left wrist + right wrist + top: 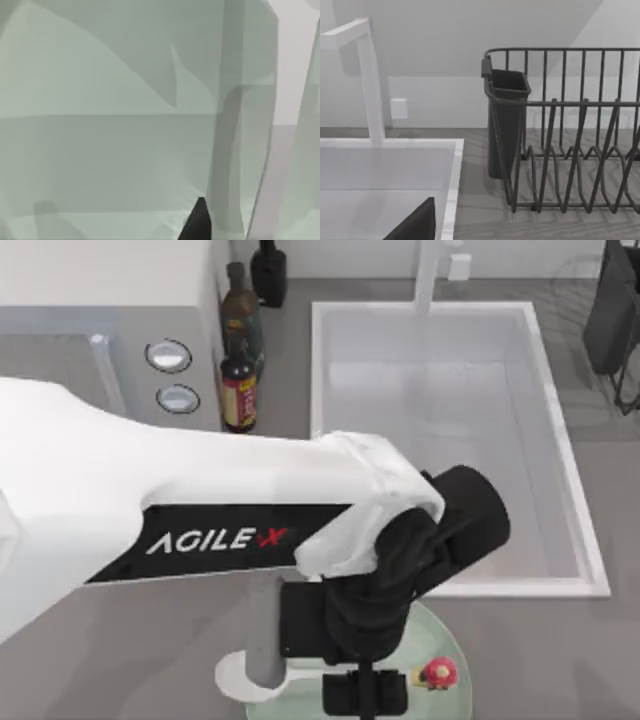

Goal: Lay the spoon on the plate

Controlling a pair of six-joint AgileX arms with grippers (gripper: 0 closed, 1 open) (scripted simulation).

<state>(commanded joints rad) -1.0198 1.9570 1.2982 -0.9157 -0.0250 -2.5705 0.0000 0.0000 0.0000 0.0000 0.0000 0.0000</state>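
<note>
One arm dominated the top view: the left arm reached from the left across the table, its gripper low over the plate at the near edge. The spoon lay with its bowl just off the plate's left rim, its handle running toward the gripper; whether the fingers gripped it could not be told. The spoon handle's pink decorated end was over the plate, the sink behind. Left wrist view: pale green surface and one dark fingertip. Right wrist view: sink rim beside a dark dish rack.
</note>
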